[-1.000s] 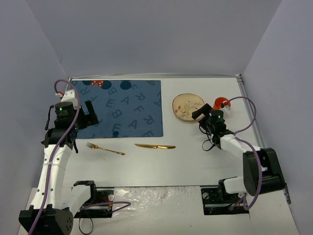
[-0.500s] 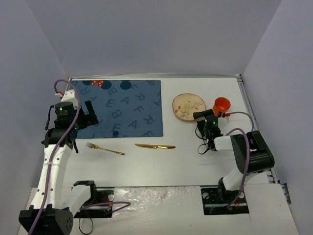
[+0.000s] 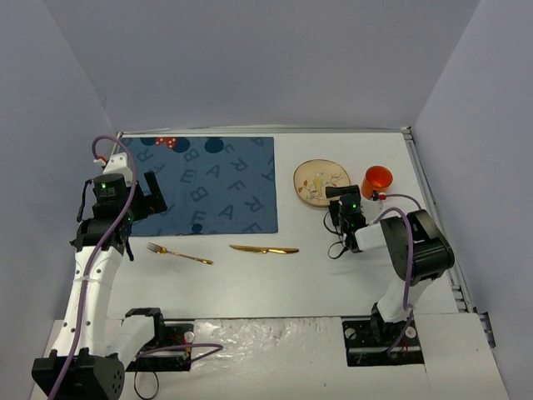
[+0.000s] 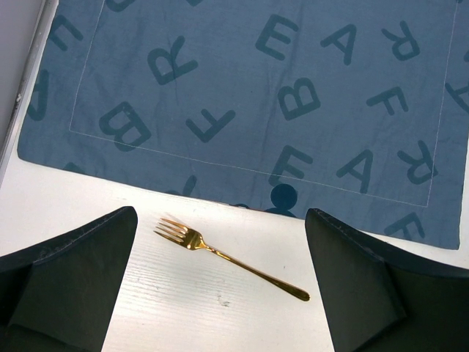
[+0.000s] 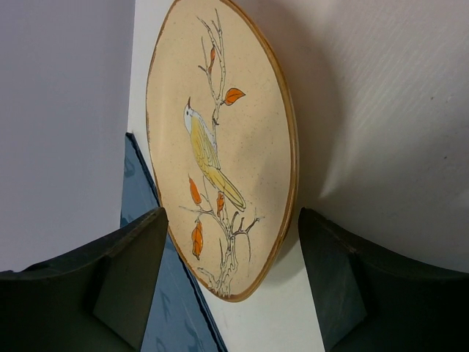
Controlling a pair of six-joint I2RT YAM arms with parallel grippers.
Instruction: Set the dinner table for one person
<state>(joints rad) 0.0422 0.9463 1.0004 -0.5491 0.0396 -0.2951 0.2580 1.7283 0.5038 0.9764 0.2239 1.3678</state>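
Note:
The white dinner table (image 3: 316,275) carries a dark blue lettered placemat (image 3: 208,185) at the back left. A gold fork (image 3: 178,253) and a gold knife (image 3: 264,249) lie in front of it. A round tan plate (image 3: 319,182) painted with a bird sits to the placemat's right, and an orange cup (image 3: 376,179) stands right of it. My left gripper (image 3: 150,193) is open above the fork (image 4: 227,257). My right gripper (image 3: 341,200) is open and low, right at the plate's near edge; the plate (image 5: 220,147) lies between and beyond its fingers (image 5: 132,271).
Grey walls close in the table on three sides. A metal rim (image 3: 425,192) runs along the right edge near the cup. The placemat's edge (image 5: 176,315) shows to the left behind the plate in the right wrist view.
My right arm has swung left and down, from beside the cup to the plate's near edge. The left arm, fork and knife have not moved.

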